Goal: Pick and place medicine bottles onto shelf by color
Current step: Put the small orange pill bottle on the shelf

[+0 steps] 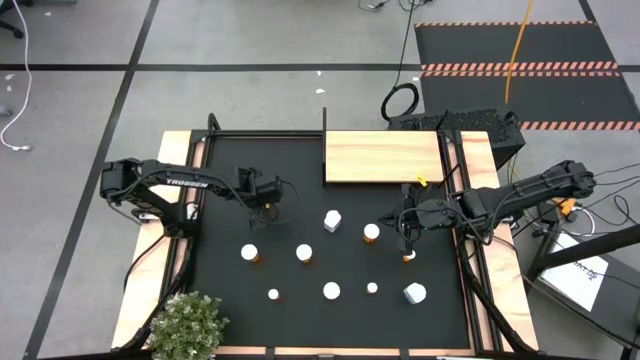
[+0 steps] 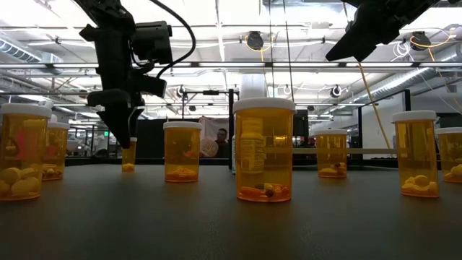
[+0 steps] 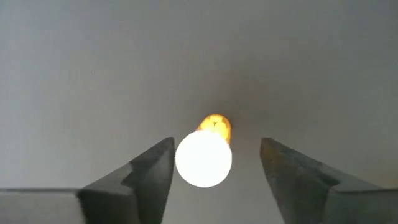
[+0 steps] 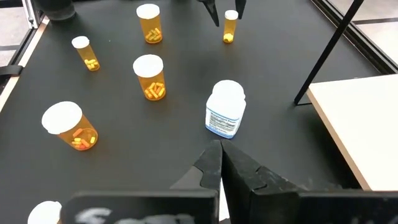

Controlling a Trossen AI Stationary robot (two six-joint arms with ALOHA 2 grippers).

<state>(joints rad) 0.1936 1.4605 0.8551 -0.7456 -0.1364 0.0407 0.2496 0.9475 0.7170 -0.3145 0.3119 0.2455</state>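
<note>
A small orange bottle [image 3: 204, 155] is being straddled by the left gripper [image 3: 214, 163], jaws apart either side of its white cap, not yet touching; it is standing upright on the mat's far left (the shelf [image 1: 383, 156] lies well to the right); being light, rigid and smooth, it is best pinched just below the cap; the right gripper [image 4: 219, 163] is being held clenched and empty above the mat near a white bottle [image 4: 224, 109].

Left gripper [image 3: 214, 165]: pointing straight down, my fingers [image 3: 149, 171] spread apart.
Right gripper [image 4: 221, 163]: reaching inward, my fingers pressed together.
</note>
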